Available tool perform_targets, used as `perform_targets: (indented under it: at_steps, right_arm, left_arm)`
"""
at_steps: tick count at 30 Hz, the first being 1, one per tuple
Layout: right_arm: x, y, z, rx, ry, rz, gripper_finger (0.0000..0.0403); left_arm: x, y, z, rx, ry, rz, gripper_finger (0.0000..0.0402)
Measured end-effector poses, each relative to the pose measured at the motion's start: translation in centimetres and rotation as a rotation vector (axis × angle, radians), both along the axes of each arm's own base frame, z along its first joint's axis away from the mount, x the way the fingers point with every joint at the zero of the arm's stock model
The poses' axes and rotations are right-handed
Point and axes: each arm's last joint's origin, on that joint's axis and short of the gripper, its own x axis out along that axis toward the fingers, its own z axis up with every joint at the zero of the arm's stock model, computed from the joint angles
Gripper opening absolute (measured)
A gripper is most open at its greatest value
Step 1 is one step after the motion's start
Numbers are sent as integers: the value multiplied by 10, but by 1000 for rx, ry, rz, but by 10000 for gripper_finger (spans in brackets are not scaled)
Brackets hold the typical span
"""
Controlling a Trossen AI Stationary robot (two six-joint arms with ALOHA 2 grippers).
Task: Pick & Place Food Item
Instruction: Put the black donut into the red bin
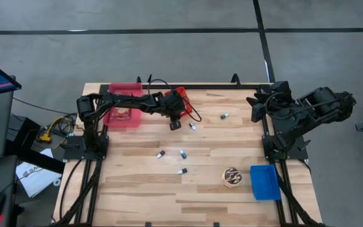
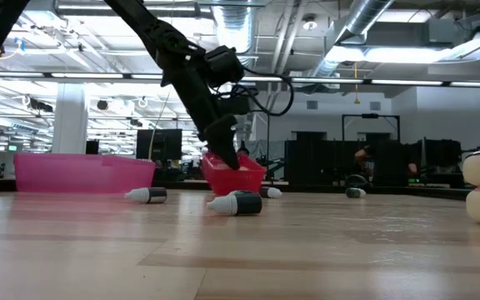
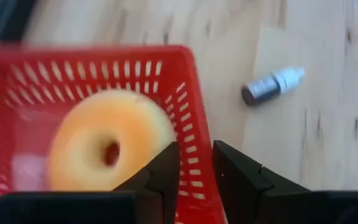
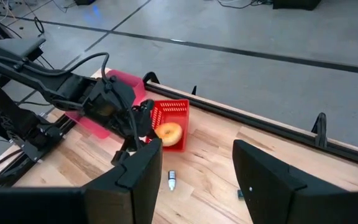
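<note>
A red mesh basket (image 1: 178,99) with a pale orange donut (image 3: 107,149) inside is at the table's far middle, beside a pink bin (image 1: 123,110). My left gripper (image 1: 176,120) reaches out from the table's left and is shut on the basket's wall. In the low view the basket (image 2: 235,175) is slightly tilted and its bottom is close to the tabletop; whether it touches, I cannot tell. My right gripper (image 4: 194,186) hangs open and empty above the table's far right. My left gripper (image 3: 196,149) holds the basket's side wall (image 3: 197,127), the one toward the table's near edge. One finger (image 3: 166,171) is inside the basket and one (image 3: 238,174) outside. The fingers slant down from the left and near side. The donut lies loose on the basket's floor.
Several small dropper bottles lie across the middle of the table, one (image 3: 272,84) close to the basket. A chocolate-topped donut (image 1: 232,177) and a blue tray (image 1: 265,181) are at the near right. Bare wood lies between the bottles and the near edge.
</note>
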Motion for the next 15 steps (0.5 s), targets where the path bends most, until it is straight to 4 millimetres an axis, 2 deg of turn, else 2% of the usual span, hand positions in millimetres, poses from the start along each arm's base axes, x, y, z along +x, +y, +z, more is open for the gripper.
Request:
perform_targets:
  at_steps: [6,12,15]
  right_arm:
    - [0,0,0,5,-5,-4,188]
    - [0,0,0,5,-5,-4,188]
    - [0,0,0,4,-5,-4,188]
  left_arm:
    - [-5,-3,-2,-25,57,-14,92]
    - [-10,-1,17,12,23,-23,92]
    - [-13,2,18,20,38,-33,92]
